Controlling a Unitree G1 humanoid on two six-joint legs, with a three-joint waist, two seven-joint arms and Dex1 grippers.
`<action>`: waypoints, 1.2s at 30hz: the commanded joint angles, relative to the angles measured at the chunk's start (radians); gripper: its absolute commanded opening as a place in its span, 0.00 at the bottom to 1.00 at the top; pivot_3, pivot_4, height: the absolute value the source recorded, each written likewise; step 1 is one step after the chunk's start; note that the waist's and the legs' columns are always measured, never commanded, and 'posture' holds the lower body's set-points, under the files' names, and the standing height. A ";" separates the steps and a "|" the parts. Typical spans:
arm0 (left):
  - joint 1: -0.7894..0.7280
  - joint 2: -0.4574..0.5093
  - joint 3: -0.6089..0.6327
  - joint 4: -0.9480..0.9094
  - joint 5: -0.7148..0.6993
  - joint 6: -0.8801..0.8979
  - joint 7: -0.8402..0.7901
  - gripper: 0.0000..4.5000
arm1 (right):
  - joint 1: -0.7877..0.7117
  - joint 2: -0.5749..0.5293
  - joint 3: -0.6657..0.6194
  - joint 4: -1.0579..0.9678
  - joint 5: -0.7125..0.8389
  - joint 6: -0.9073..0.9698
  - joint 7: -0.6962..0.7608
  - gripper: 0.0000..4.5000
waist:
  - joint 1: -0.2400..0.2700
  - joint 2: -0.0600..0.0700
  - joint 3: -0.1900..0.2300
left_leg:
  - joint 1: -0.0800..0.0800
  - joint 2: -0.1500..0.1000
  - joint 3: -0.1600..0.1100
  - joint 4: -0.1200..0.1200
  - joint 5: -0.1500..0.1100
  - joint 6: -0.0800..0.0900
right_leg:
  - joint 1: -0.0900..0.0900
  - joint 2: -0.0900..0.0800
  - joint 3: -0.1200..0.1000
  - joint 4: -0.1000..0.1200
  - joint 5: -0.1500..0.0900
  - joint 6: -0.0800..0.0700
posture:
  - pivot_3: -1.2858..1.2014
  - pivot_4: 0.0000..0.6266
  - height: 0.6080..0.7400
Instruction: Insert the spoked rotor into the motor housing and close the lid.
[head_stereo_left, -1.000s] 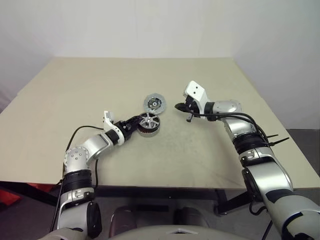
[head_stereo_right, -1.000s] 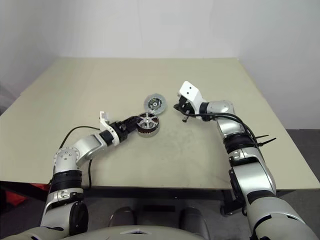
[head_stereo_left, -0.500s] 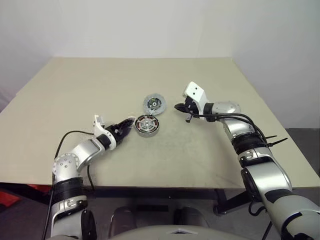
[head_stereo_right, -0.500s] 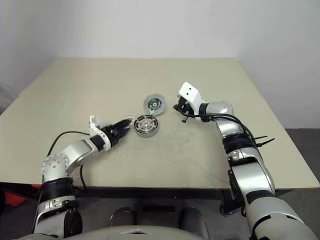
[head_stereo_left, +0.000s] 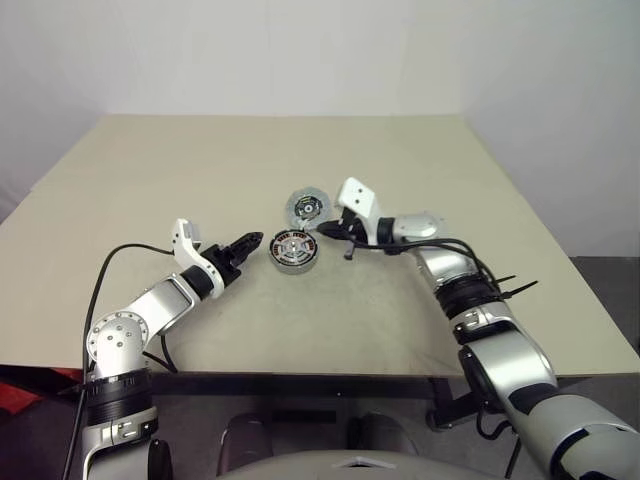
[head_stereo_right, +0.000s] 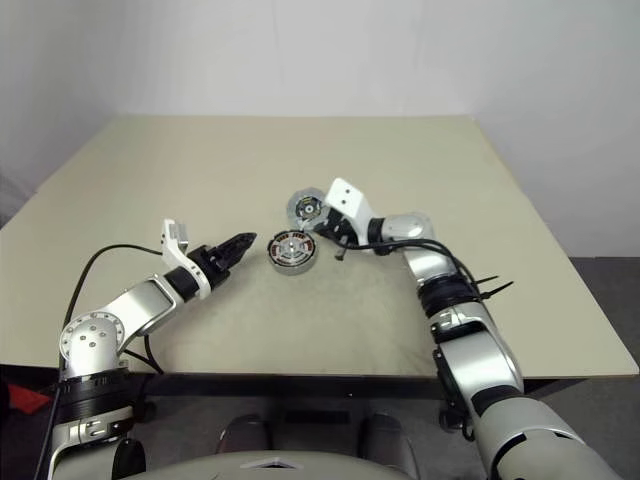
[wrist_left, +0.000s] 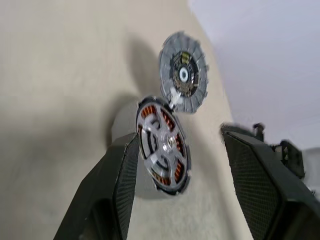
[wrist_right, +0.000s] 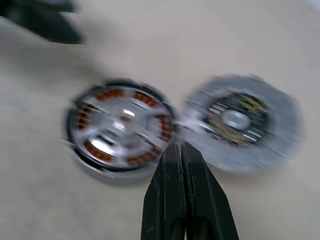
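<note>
Left gripper (head_stereo_left: 252, 241) fingers apart, right gripper (head_stereo_left: 322, 229) pinched together, spoked rotor (head_stereo_left: 293, 247) flat in motor housing (head_stereo_left: 296, 260)

left arm is bent at the elbow and reaches forward and inward over the table, its left gripper (head_stereo_left: 252, 239) with fingers (wrist_left: 120, 185) spread apart and nothing between them. right arm extends forward and inward toward the centre, its right gripper (head_stereo_left: 322, 230) with both fingers pressed together, empty.

Spoked rotor (wrist_left: 162, 145) seated in motor housing (head_stereo_left: 295, 250); lid (head_stereo_left: 307, 207) beside, dark face up.
</note>
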 joint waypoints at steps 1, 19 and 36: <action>-0.013 0.016 0.004 -0.030 0.023 -0.030 -0.025 0.64 | -0.003 0.037 0.006 -0.009 0.011 -0.003 -0.026 0.00 | 0.000 0.000 0.000 | 0.000 0.000 0.000 0.000 0.000 0.000 | 0.000 0.000 0.000 0.000 0.000 0.000 | 0.52 0.00 1.00; -0.014 0.035 0.008 -0.026 0.058 -0.058 -0.040 0.64 | 0.041 0.056 0.013 0.034 0.016 -0.036 -0.052 0.00 | 0.002 0.000 0.000 | 0.015 -0.002 0.000 -0.001 0.000 -0.001 | 0.015 -0.001 0.001 -0.001 -0.005 0.008 | 0.52 0.00 1.00; 0.007 0.018 0.005 -0.032 0.089 -0.060 -0.049 0.64 | -0.016 0.119 0.006 0.244 -0.029 -0.080 -0.160 0.00 | -0.002 0.001 0.000 | 0.002 0.000 0.000 -0.003 0.000 0.000 | 0.002 0.000 0.001 -0.002 -0.002 0.003 | 0.52 0.00 1.00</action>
